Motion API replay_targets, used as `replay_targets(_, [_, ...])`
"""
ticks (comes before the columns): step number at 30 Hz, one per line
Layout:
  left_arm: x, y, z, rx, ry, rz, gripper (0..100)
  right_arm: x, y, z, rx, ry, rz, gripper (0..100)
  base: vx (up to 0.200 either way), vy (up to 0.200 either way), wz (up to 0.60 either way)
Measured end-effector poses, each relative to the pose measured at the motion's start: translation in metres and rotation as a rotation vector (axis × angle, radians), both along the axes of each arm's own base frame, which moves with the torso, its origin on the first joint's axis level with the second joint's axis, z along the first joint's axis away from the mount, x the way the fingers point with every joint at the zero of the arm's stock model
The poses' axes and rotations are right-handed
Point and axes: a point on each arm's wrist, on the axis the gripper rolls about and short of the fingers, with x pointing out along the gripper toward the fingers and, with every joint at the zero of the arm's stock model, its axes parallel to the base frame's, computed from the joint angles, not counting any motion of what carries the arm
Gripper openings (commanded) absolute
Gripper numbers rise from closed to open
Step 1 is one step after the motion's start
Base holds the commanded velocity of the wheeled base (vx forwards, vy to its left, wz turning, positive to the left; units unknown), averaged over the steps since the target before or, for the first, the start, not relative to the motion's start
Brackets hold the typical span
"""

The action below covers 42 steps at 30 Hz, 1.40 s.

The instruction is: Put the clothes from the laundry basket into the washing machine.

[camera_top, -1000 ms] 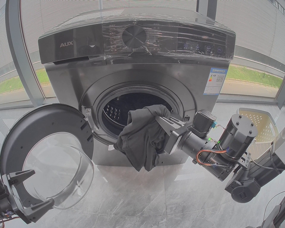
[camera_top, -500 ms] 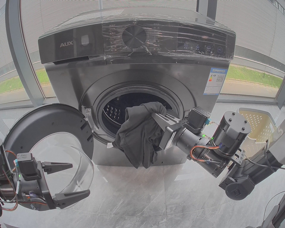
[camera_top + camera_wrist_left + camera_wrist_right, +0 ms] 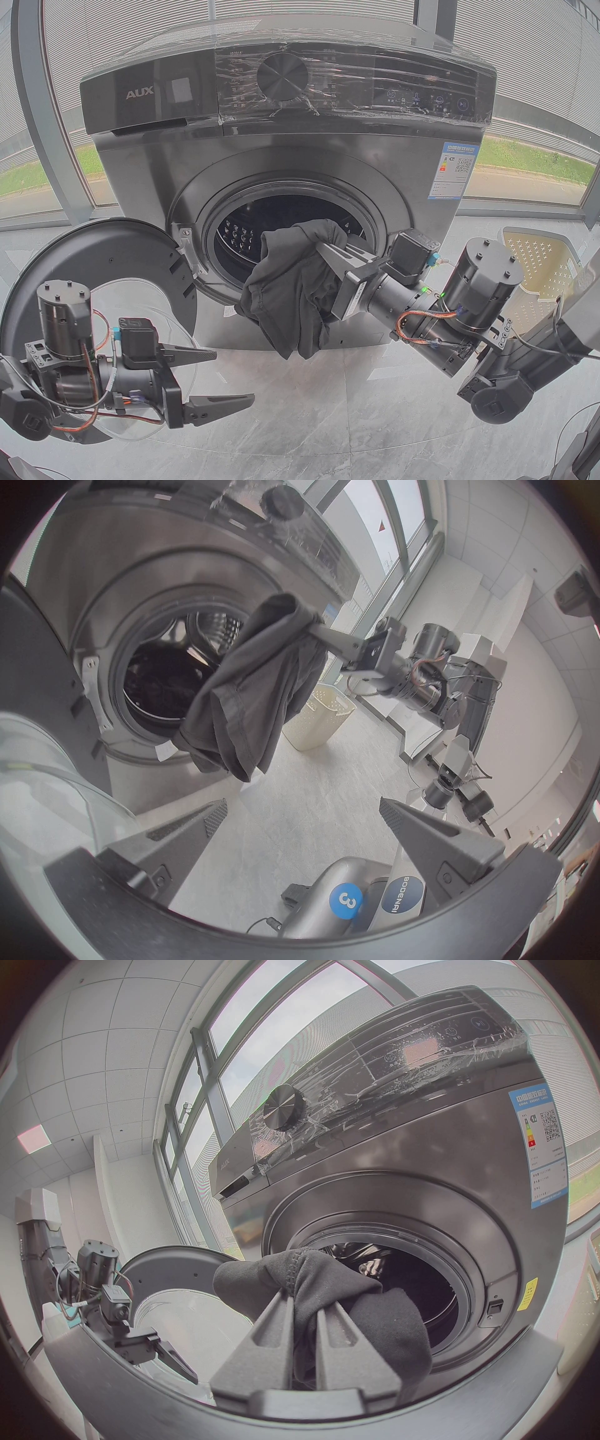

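A dark grey garment (image 3: 290,284) hangs in front of the washing machine's (image 3: 281,150) round opening (image 3: 275,231), its lower part draping below the rim. My right gripper (image 3: 325,247) is shut on its top fold, just outside the drum mouth; the right wrist view shows the fingers (image 3: 278,1335) pinching the cloth (image 3: 312,1285). My left gripper (image 3: 228,378) stands open low on the left, in front of the swung-open door (image 3: 94,262), holding nothing. In the left wrist view, the garment (image 3: 250,692) hangs ahead of the open fingers (image 3: 187,836). The cream laundry basket (image 3: 553,275) sits at the right.
The machine's door with its glass bowl (image 3: 125,350) stands open to the left, close behind my left arm. Grey tiled floor (image 3: 325,406) lies in front of the machine. Window frames (image 3: 44,125) stand behind it.
My left arm has swung down and to the right from the lower left corner, gripper still open. My right gripper has carried the garment slightly left and closer to the drum opening.
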Motion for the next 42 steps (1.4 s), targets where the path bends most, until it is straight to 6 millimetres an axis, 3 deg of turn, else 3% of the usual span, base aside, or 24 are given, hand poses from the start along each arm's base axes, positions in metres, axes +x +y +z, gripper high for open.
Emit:
replay_targets(10, [0.022, -0.016, -0.019, 0.011, 0.08, 0.0, 100, -0.004, 0.003, -0.002, -0.001, 0.002, 0.012, 0, 0.0, 0.0, 0.0])
replay_targets(22, [0.056, -0.027, -0.043, -0.008, -0.006, 0.115, 100, -0.01, 0.002, -0.005, -0.011, 0.011, 0.021, 0, 0.0, 0.0, 0.0])
replay_targets(32, [0.069, -0.015, -0.056, 0.014, 0.03, 0.204, 100, -0.014, -0.001, -0.001, -0.005, 0.004, 0.023, 0, 0.0, 0.0, 0.0])
replay_targets(42, [0.083, -0.006, -0.05, -0.031, -0.019, 0.273, 100, -0.015, -0.002, -0.001, -0.012, 0.001, 0.023, 0, 0.0, 0.0, 0.0])
